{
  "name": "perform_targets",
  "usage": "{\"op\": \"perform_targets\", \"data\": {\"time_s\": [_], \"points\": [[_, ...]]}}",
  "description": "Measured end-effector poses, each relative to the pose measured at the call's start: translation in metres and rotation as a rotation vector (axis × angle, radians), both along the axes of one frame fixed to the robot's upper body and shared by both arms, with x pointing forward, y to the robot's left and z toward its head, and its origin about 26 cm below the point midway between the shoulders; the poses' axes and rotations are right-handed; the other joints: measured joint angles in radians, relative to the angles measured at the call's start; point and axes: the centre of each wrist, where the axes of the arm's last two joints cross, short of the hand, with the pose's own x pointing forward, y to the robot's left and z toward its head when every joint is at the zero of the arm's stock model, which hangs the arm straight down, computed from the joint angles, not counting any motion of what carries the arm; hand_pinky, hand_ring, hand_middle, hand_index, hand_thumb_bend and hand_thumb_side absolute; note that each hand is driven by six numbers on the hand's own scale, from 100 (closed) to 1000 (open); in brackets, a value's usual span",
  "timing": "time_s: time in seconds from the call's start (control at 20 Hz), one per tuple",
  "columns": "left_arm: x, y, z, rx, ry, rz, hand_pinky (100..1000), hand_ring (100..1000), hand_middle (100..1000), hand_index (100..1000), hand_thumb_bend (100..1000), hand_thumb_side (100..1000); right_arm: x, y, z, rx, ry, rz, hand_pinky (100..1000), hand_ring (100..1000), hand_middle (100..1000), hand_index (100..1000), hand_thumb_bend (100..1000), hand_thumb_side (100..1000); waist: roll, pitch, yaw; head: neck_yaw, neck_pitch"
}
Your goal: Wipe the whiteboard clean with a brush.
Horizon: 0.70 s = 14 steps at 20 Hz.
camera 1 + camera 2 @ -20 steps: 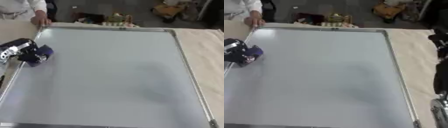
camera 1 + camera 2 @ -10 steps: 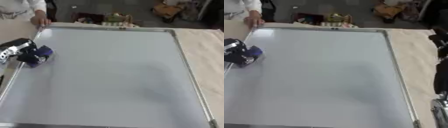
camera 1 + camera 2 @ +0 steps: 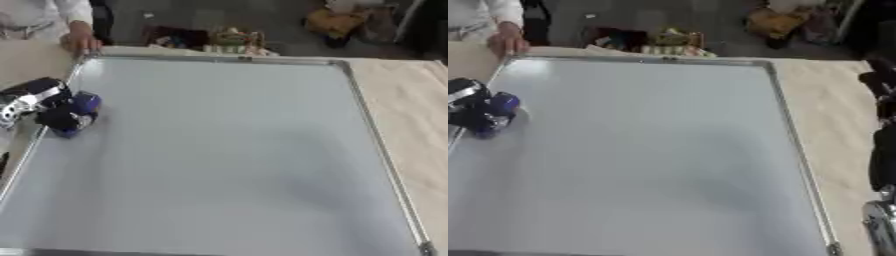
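Holding the brush is the left hand, fingers curled round it, right at the whiteboard's left edge and a bit nearer its far end than the middle. The brush is a dark blue thing and it looks pressed flat to the board, which makes sense if you want the wiping face to actually drag across the surface instead of skating over it. The arm comes in over the left frame rail, so the brush sits just inside that rail, probably because that's the end of a stroke or the start of one, can't say which.

The board itself fills nearly the whole worktop, lying flat with its silver frame all round. From here I honestly can't spot any marks left on it, just a faint darker patch right of centre that may only be a shadow, so my guess is the job's close to done.

The right hand shows only in the right eye view, off past the board's right rail over the cloth, and I can't tell how its fingers sit.

A person's hand rests on the far left corner of the board, likely steadying it.
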Motion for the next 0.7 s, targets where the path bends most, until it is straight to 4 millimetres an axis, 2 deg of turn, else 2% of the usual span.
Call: {"op": "perform_targets", "data": {"time_s": [0.4,0.7], "points": [[0.0002,0.0002,-0.0006,0.004,-0.013,-0.001,589,556,332,131,253,442,0.0,0.0,0.0,0.0,0.001,0.0,925,911,574,869,239,867,0.0,0.001,-0.002,0.0,0.0],[0.0004,0.0001,-0.0012,0.011,-0.022,0.0,577,524,299,136,237,427,0.0,0.0,0.0,0.0,0.001,0.0,925,911,573,869,238,863,0.0,0.001,-0.003,0.001,0.0]]}}
